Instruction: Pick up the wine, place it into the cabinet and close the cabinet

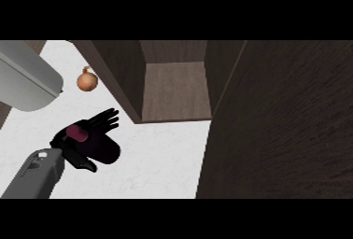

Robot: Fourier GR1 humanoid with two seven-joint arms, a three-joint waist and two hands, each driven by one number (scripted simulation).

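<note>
At the far left edge I see a grey rounded object (27, 81), cut off by the frame, sitting on the white tabletop (151, 158). Just right of it, well back from my arm, lies a brown onion (86, 81), close beside the cabinet's left wall. Nearer to me, my left hand (86, 137) comes in from the lower left on its grey forearm. Its fingers (103, 119) and thumb are open, not closed round the wine (100, 149), a dark maroon bottle lying tilted in the palm with its lighter cap toward the left; much of the bottle is hidden by the hand. Whether the bottle touches the tabletop I cannot tell. Further right stands the cabinet (176, 88), open, with its bare wooden shelf showing. Its dark door (283, 126) fills the right side.
</note>
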